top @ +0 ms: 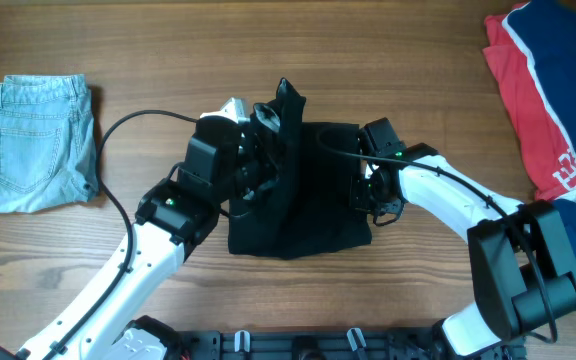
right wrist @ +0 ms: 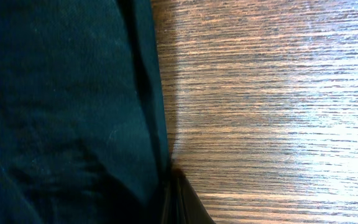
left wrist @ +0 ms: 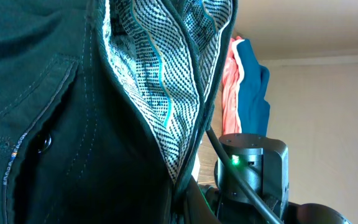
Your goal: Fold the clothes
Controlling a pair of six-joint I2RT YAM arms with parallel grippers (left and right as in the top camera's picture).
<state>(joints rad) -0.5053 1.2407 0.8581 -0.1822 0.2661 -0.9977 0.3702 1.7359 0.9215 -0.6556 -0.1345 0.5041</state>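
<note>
**Black garment pinched at two points on a wooden table**

The surface is a brown wood-grain table (top: 418,60), seen close in the right wrist view with light glaring off the boards; behind it, in the left wrist view, stands a plain beige wall (left wrist: 328,106).

Nearest the arms' bases, the clothes (top: 318,200) lie in the middle of the table, a black, roughly rectangular spread. The right gripper (top: 368,195) sits at their right edge, jaws closed; its wrist view shows the dark hem running straight down into one fingertip (right wrist: 188,205), so it appears to have hold of that edge. The left gripper (top: 266,120) is at the garment's far-left part, jaws closed on the cloth, and a fold is drawn up off the table into a peak; its camera is filled by the hanging fabric, showing a checked lining and a dark button.

Farther out, well apart from the black cloth, denim shorts (top: 36,140) lie flat at the left edge; a red and navy garment (top: 538,90) lies at the far right corner.

Counted: two arms, two grippers, three garments — one black, one denim, one red and navy.
</note>
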